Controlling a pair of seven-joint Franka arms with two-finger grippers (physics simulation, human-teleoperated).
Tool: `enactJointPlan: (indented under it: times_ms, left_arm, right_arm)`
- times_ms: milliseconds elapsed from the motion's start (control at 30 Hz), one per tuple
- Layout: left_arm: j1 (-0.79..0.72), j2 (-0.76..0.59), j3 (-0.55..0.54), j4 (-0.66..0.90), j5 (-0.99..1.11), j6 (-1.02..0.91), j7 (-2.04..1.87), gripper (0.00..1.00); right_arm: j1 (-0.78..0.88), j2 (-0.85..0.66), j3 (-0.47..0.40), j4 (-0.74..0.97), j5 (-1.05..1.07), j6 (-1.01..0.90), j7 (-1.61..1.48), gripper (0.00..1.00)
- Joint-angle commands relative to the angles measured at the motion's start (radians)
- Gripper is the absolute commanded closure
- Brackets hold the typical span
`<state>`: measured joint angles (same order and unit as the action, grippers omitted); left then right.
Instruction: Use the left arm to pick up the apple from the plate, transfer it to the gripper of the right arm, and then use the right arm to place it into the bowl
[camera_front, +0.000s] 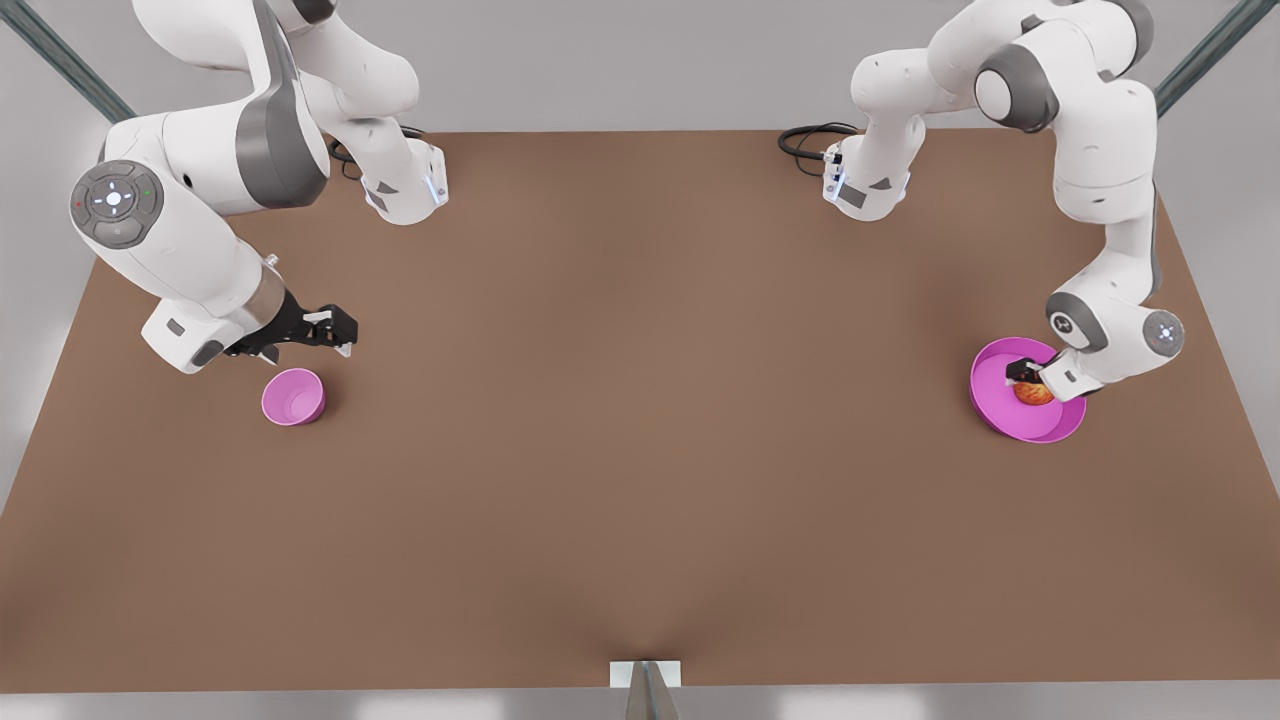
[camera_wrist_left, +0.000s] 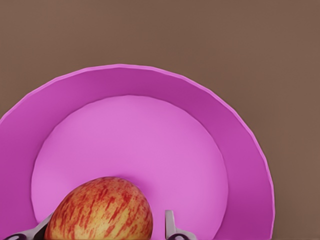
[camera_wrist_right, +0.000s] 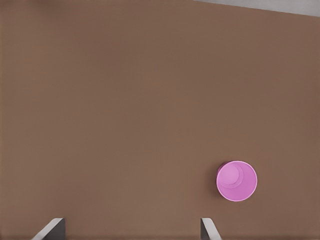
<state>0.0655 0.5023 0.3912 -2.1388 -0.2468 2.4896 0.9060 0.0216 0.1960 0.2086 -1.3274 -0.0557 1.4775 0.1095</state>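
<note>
Brown tabletop (camera_front: 640, 450) spans scene. Magenta plate (camera_front: 1000, 410) sits at front view's right, apple (camera_front: 1033, 393) resting on it. Left gripper (camera_front: 1028, 378) lowered into plate – fingers (camera_wrist_left: 171, 226) spread either side of apple, one side touching or nearly so, other apart. Right gripper (camera_front: 335, 330) waits at front view's left, jaws open, just beside small pink bowl (camera_front: 293, 397).

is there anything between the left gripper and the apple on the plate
Nothing visible. The left gripper is down over the plate with its open fingers on either side of the apple; one finger is apart from the fruit.
</note>
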Motion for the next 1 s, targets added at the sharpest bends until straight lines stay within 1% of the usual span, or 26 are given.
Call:
enactJointPlan:
  times_ms: [0, 100, 167, 367, 400, 433, 500, 533, 600, 700, 733, 767, 800, 833, 900, 933, 967]
  left_arm:
    - [0.0, 0.001, 0.0, 0.0, 0.0, 0.012, 0.087, 0.06]
    - [0.0, 0.002, 0.0, -0.001, 0.0, 0.012, 0.087, 0.16]
    - [0.0, 0.005, 0.0, -0.001, 0.0, 0.012, 0.087, 0.16]
    - [-0.006, -0.001, 0.0, 0.01, 0.001, 0.005, 0.087, 0.24]
    - [-0.003, -0.005, 0.0, 0.03, 0.0, -0.021, 0.085, 0.26]
    - [-0.003, -0.008, 0.0, 0.068, 0.0, -0.095, 0.083, 0.28]
    - [-0.007, -0.034, 0.001, 0.175, 0.0, -0.253, 0.07, 0.29]
    - [-0.007, -0.036, -0.003, 0.26, -0.014, -0.359, 0.036, 0.29]
    - [-0.01, -0.033, -0.057, 0.402, -0.213, -0.569, -0.097, 0.29]
    - [-0.015, -0.022, -0.229, 0.514, -0.365, -0.592, -0.298, 0.3]
    - [-0.016, -0.01, -0.285, 0.525, -0.442, -0.591, -0.328, 0.3]
    - [-0.016, 0.021, -0.341, 0.545, -0.589, -0.587, -0.331, 0.3]
    - [-0.02, 0.051, -0.38, 0.574, -0.701, -0.586, -0.331, 0.3]
    - [-0.032, 0.094, -0.42, 0.623, -0.77, -0.583, -0.329, 0.3]
    - [-0.096, 0.179, -0.508, 0.737, -0.779, -0.457, -0.323, 0.3]
    - [-0.121, 0.197, -0.548, 0.763, -0.781, -0.393, -0.303, 0.3]
    - [-0.131, 0.219, -0.609, 0.78, -0.783, -0.345, -0.182, 0.3]
  right_arm:
    - [0.0, -0.001, 0.0, 0.0, 0.001, 0.0, 0.003, 0.0]
    - [0.0, -0.001, 0.002, 0.0, 0.001, 0.0, 0.003, 0.0]
    - [0.0, -0.001, 0.0, 0.0, 0.001, 0.0, 0.003, 0.0]
    - [0.001, -0.001, 0.0, -0.001, 0.001, 0.0, 0.003, 0.0]
    - [0.001, -0.001, 0.0, -0.001, 0.001, 0.0, 0.001, 0.0]
    - [0.001, -0.001, 0.0, -0.001, 0.001, 0.0, 0.003, 0.0]
    - [0.001, -0.001, 0.002, -0.001, 0.001, 0.0, 0.002, 0.0]
    - [0.001, -0.001, 0.002, -0.001, 0.001, 0.0, 0.003, 0.0]
    - [0.001, -0.001, 0.002, 0.0, 0.001, 0.0, 0.003, 0.0]
    - [0.008, -0.001, 0.002, -0.001, 0.002, 0.001, 0.012, 0.0]
    - [0.001, 0.002, 0.0, -0.003, 0.075, 0.003, 0.048, 0.0]
    - [-0.003, 0.014, 0.0, -0.003, 0.195, 0.015, 0.216, 0.0]
    - [-0.006, 0.028, -0.002, -0.003, 0.269, 0.05, 0.234, 0.0]
    - [-0.015, 0.054, -0.005, -0.003, 0.342, 0.085, 0.231, 0.0]
    - [-0.054, 0.112, -0.005, -0.009, 0.539, 0.165, 0.219, 0.0]
    - [-0.077, 0.137, -0.005, -0.019, 0.626, 0.179, 0.197, 0.0]
    - [-0.107, 0.172, -0.005, -0.039, 0.723, 0.201, 0.113, 0.0]
